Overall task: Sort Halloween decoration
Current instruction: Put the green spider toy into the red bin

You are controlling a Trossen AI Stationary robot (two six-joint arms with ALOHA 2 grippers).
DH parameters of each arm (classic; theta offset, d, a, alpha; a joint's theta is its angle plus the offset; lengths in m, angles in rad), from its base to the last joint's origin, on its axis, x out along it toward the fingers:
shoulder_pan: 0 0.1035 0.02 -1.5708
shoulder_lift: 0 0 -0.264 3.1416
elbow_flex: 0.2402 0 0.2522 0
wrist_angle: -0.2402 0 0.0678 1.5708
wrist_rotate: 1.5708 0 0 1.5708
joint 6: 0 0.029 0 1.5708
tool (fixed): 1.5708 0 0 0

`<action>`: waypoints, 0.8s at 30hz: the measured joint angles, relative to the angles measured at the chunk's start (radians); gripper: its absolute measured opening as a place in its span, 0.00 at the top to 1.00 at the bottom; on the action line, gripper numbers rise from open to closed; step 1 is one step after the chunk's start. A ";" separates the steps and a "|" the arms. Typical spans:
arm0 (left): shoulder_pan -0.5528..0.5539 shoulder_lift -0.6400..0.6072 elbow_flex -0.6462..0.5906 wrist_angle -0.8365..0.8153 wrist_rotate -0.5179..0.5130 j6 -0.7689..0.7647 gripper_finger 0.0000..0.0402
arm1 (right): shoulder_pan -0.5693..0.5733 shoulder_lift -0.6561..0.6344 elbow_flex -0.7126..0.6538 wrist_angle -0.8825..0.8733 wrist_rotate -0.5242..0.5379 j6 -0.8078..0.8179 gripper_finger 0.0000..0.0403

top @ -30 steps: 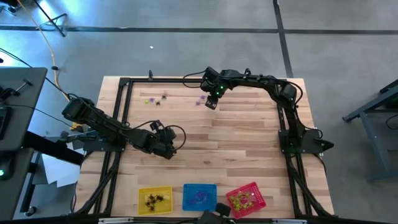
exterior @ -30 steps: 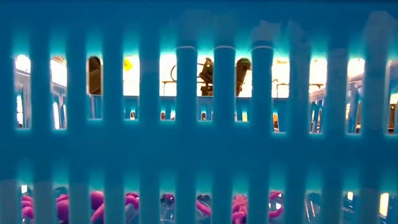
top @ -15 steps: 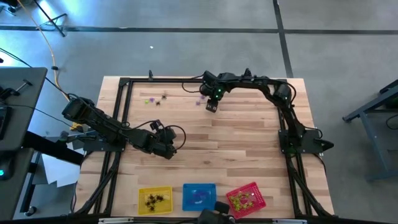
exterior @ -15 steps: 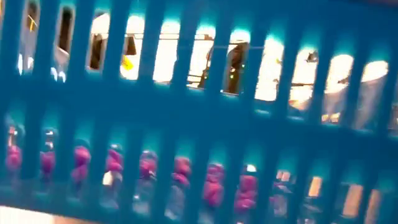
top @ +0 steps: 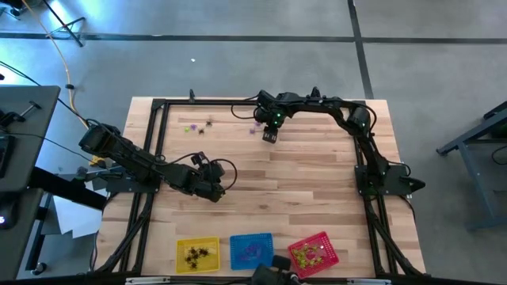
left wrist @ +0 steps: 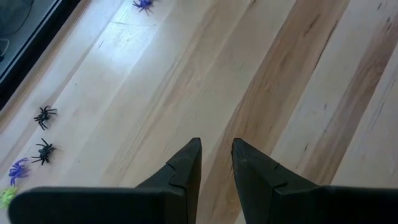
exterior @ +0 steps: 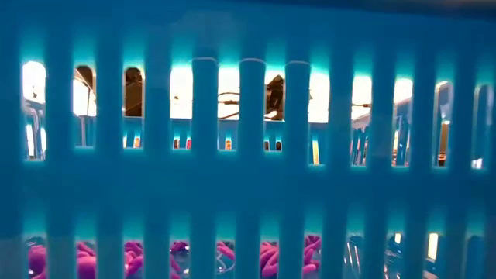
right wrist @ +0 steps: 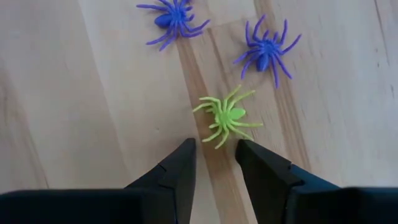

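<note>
Grey concrete floor surrounds a pale wooden worktop (top: pixel 301 174) in the high view. Three baskets stand at its near edge: yellow (top: pixel 197 253), blue (top: pixel 252 248) and red (top: pixel 314 252), already holding black, purple and green spiders respectively. The right end effector (top: pixel 268 136) hangs over the far middle, beside a small cluster of spiders (top: pixel 256 125); a few more lie further left (top: pixel 200 124). The left end effector (top: pixel 215 190) waits left of centre over bare wood.

Low view: the blue basket's slats (exterior: pixel 248 178) fill the picture, with purple spiders (exterior: pixel 132 256) inside at the bottom; nothing useful beyond.

Left wrist view: fingers (left wrist: pixel 186 171) a little apart, nothing between them; black spiders (left wrist: pixel 45 134) lie well off to one side.

Right wrist view: fingers (right wrist: pixel 180 171) spread and empty, with a green spider (right wrist: pixel 227 117) just beyond the tips and slightly off the gap's centre line; two purple spiders (right wrist: pixel 266 50) lie farther on.

Assessment: the step appears to be picking the green spider. Recommend shifting until the body sits in the gap, descending to the wood, and pinching the body rather than the thin legs, which would likely slip. Keep clear of the purple pair. Red basket is the likely destination.
</note>
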 joint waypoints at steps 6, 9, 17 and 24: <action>0.000 0.000 0.000 0.002 0.000 -0.003 0.80 | -0.001 0.000 0.000 0.006 0.004 0.025 0.84; 0.000 0.000 0.000 0.005 0.000 -0.003 0.80 | -0.004 0.001 0.001 0.008 0.011 0.051 0.96; 0.000 0.000 0.000 0.007 0.000 -0.003 0.80 | -0.008 0.001 0.004 -0.027 0.004 0.102 1.00; 0.000 0.000 0.000 0.007 0.001 -0.008 0.80 | -0.002 0.008 0.056 -0.089 -0.025 0.115 1.00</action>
